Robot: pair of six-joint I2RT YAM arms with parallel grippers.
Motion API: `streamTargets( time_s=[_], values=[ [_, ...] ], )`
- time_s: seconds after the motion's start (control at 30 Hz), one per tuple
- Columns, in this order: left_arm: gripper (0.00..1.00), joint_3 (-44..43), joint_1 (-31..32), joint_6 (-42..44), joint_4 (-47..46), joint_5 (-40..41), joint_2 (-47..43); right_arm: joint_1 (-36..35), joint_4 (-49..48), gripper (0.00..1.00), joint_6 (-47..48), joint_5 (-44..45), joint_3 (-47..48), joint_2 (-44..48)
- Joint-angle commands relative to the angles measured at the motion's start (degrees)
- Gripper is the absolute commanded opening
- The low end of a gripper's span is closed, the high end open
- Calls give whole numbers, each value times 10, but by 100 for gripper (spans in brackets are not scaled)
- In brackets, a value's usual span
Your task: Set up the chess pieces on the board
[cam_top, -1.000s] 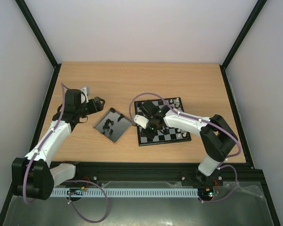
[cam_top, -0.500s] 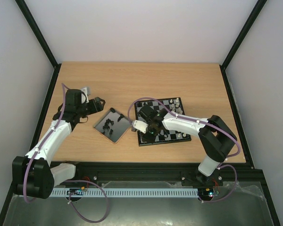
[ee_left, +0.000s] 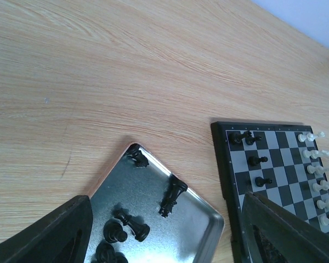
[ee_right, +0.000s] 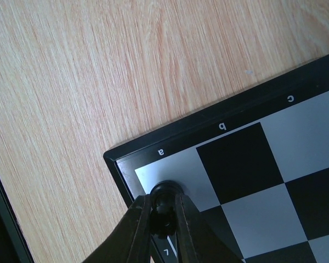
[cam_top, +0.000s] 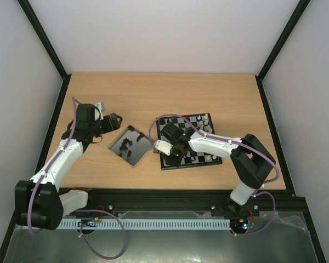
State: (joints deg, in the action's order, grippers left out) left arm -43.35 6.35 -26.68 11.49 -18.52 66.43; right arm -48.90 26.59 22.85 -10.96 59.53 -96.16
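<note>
- Top view: the board (cam_top: 204,157) lies right of centre on the bench (cam_top: 170,93). The steel tray (cam_top: 120,156) of spare pieces sits just left of it, so stock and squares are both within reach. The right arm (cam_top: 214,143) bends low over the board's near-left corner. The left arm (cam_top: 60,159) hangs beside the tray, probably parked clear of the work.
- Left wrist view: the left jaws are spread wide and hold nothing, with 1 finger (ee_left: 49,230) at each lower corner of the view, above the tray. Several black chessmen (ee_left: 172,197) lie tipped in the tray. 4 black pieces (ee_left: 256,160) stand on the board, and white pieces (ee_left: 318,170) line its far side.
- Right wrist view: the right jaws are almost together and pinch 1 black piece (ee_right: 163,193) by its sides. They hold it upright on the pale corner square (ee_right: 178,171) beside the letter a. I judge it is being seated there, with letting go as the next step.
</note>
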Motion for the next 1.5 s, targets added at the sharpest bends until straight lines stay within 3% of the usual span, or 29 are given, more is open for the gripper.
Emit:
streamTargets(
  time_s=[0.0, 0.1, 0.2, 0.33, 0.47, 0.7, 0.87, 1.0, 1.1, 1.3, 1.47],
  values=[
    [76, -6, -4, -3, -3, -11, 6, -5, 3, 13, -4, -1, -7, -8],
    [76, -6, -4, -2, -3, -14, 8, -5, -2, 15, -7, -2, -9, -7],
    [76, -6, -4, -2, -3, -13, 8, -5, -1, 30, -11, -5, -7, -1],
    [76, -4, -5, 0, -2, -8, 16, -4, 5, 42, -11, -9, -1, 26],
    [64, -4, -5, 5, -2, -19, 36, 6, 8, 47, -13, -21, -9, 71],
    [42, -26, 21, 47, 25, -20, 94, 92, -11, 48, -45, -77, -56, 179],
    [40, -61, 112, 87, 73, 59, 155, 170, -48, 48, -72, -111, -98, 258],
    [43, -79, 165, 99, 80, 87, 201, 201, -72, 48, -83, -82, -115, 292],
    [45, -93, 178, 106, 91, 124, 232, 207, -76, 47, -88, -68, -117, 306],
    [46, -137, 193, 122, 107, 100, 285, 207, -82, 48, -85, -67, -127, 317],
    [41, -203, 217, 133, 150, 168, 338, 207, -78, 48, -80, -64, -126, 314]
  ],
)
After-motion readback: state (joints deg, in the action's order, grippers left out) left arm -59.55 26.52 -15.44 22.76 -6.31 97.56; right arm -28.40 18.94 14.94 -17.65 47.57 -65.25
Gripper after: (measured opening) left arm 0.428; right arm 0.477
